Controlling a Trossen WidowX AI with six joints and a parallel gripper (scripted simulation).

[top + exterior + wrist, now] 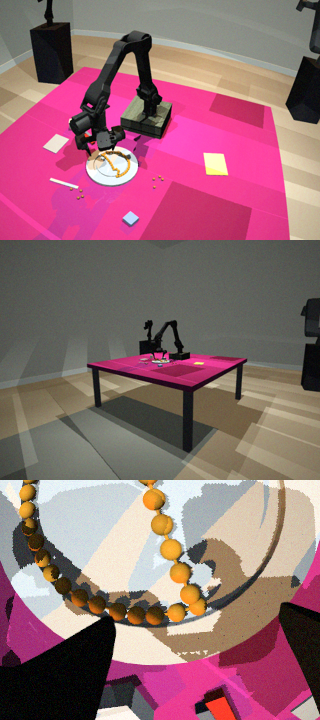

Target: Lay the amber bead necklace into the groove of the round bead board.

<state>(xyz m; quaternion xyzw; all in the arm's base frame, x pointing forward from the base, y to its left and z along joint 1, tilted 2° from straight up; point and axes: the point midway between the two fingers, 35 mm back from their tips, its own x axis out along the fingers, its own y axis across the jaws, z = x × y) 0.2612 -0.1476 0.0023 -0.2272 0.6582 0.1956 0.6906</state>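
The amber bead necklace [128,165] [171,549] lies on the round white bead board [112,182] [157,362] [150,652]. In the top view, one part follows the groove along the back and right side. The other part cuts across the middle from back left to a small zigzag at the front. The left stretch of groove is bare. My gripper [101,152] [201,618] is open and empty over the board's back-left edge. In the wrist view, its fingers stand wide on either side of the necklace's sharp bend. Height above the beads is hard to tell.
Loose beads lie left and right of the board's front. A white stick [64,183], a blue block [130,218], a pale card [56,143] and a yellow pad [215,164] lie around. A red piece [90,138] is partly hidden behind the gripper.
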